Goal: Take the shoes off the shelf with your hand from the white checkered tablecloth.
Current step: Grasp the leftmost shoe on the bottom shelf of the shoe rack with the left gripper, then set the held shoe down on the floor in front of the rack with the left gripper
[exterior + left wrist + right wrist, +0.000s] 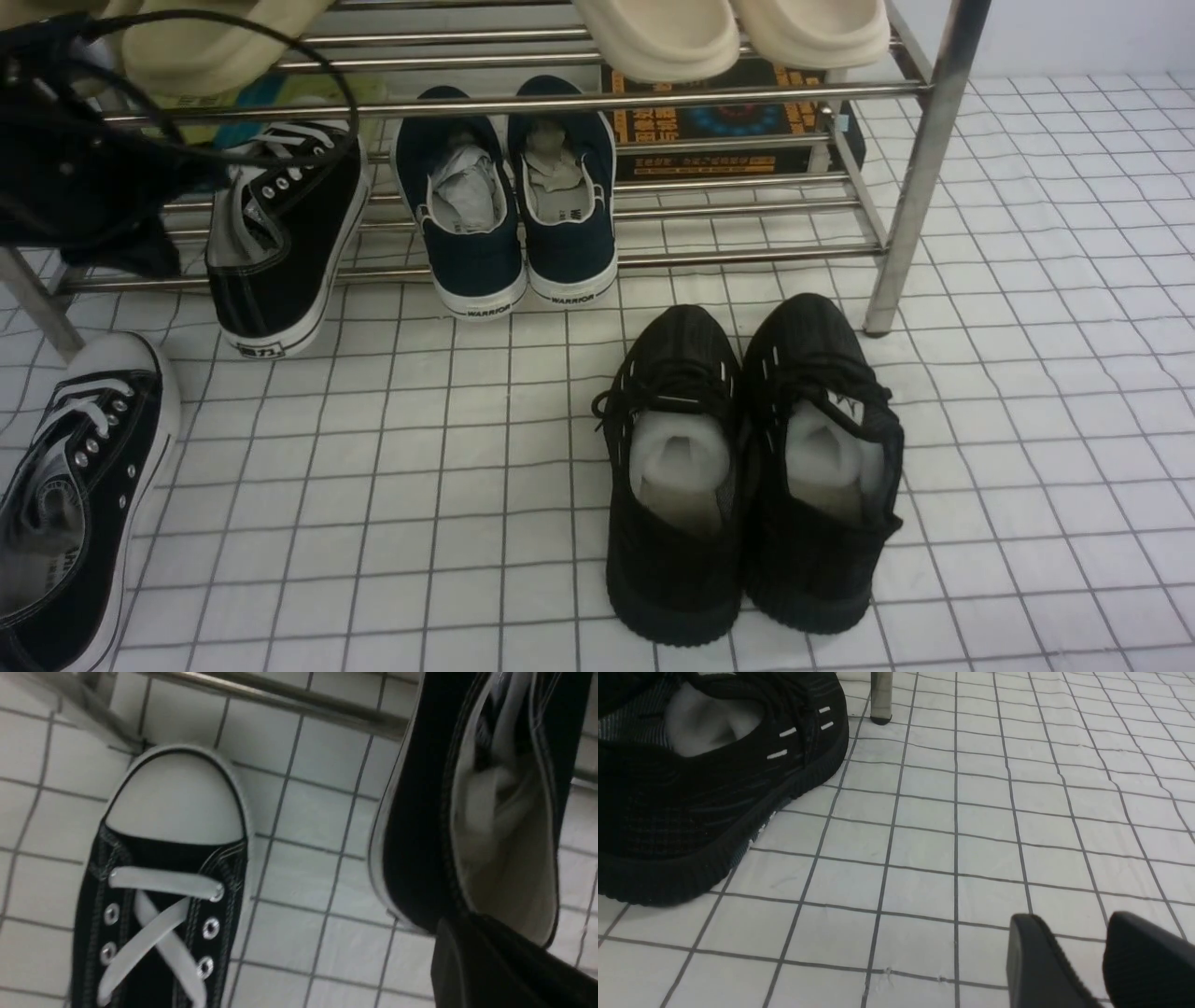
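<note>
One black canvas sneaker (285,238) with white laces hangs tilted at the front of the chrome shelf (653,98), its heel out past the lowest front bar. My left gripper (191,210), black with looping cables, is shut and empty just by it; the left wrist view shows a finger (472,956) at the shoe's opening (467,812). The other canvas sneaker (79,485) lies on the white checkered tablecloth (420,485) at the front left, and also shows in the left wrist view (163,882). My right gripper (1083,956) is open and empty, low over the cloth.
Navy WARRIOR slip-ons (509,201) sit on the bottom tier beside the tilted shoe. All-black knit sneakers (747,467) stand on the cloth in front of the shelf's right leg (910,205). Beige slippers (728,33) lie on the upper tier, a dark box (719,126) behind.
</note>
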